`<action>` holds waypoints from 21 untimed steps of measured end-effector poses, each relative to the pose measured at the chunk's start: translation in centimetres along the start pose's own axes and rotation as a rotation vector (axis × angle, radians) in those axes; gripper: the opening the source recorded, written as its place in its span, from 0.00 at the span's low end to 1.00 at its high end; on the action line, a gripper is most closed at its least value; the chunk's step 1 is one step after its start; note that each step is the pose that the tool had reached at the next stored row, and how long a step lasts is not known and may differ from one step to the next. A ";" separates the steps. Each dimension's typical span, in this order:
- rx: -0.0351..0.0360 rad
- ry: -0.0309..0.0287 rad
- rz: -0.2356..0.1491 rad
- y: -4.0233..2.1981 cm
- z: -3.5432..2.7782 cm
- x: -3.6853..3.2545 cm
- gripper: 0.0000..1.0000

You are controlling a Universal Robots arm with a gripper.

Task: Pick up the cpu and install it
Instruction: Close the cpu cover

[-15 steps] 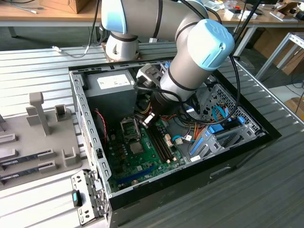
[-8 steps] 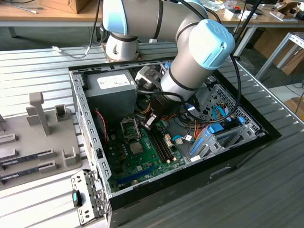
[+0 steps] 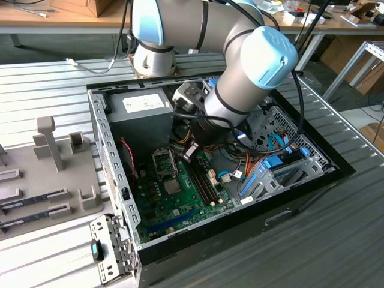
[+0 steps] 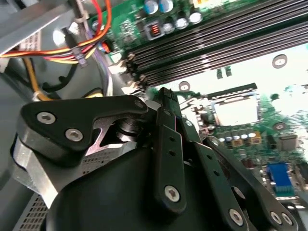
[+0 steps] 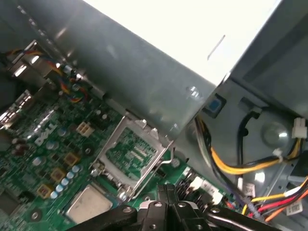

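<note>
Exterior view first, starting at its left: a grey moulded fixture tray [image 3: 36, 180] lies at the left edge of the slatted metal table [image 3: 252, 252], well apart from the work. Beside it stands the open black computer case [image 3: 300, 186], with a grey power supply box [image 3: 135, 111] in its far left corner and a green motherboard [image 3: 156, 204] on its floor.

Near the board's left edge is the square metal-framed processor socket [image 3: 163, 161]. Its frame is open, and in the first wrist view the socket [image 5: 130, 153] shows the silver cpu already in it, beside the raised frame.

Just to the exterior view's right of the socket, the black linkage gripper [image 3: 189, 150] hangs low over the board, carried by the grey and pale-blue arm [image 3: 252, 66]. In both wrist views its fingers [image 5: 166, 195] are drawn close together. A small pale flat piece sits at their tip, and I take it to be part of the fingers [image 3: 188, 152], with nothing pinched between them. Black memory slots [image 3: 203, 180] run just right of the gripper.

By my reading the cpu is in the socket but the frame is still open, so the install is not yet complete. Securing the chip calls for shutting the open frame over it.
</note>
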State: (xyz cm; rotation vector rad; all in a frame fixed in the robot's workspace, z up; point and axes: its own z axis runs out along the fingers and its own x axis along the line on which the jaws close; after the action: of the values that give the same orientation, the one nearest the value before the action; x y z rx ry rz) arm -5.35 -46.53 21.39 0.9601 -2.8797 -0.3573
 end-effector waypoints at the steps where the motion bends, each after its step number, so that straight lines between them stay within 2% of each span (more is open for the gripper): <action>1: -0.0043 -0.0031 -0.001 0.11 0.04 -0.09 0.11; 5: -0.0124 -0.0089 -0.002 0.65 0.23 -0.52 0.11; 10: -0.0157 -0.0109 -0.003 1.08 0.59 -0.95 0.11; 13: -0.0191 -0.0134 -0.004 1.23 0.70 -1.08 0.11; 18: -0.0299 -0.0212 -0.006 1.40 0.95 -1.21 0.11; 21: -0.0320 -0.0227 -0.006 1.59 1.09 -1.11 0.11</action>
State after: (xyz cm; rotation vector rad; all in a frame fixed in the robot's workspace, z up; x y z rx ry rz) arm -5.55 -44.42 20.72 0.9660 -2.8826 -0.4162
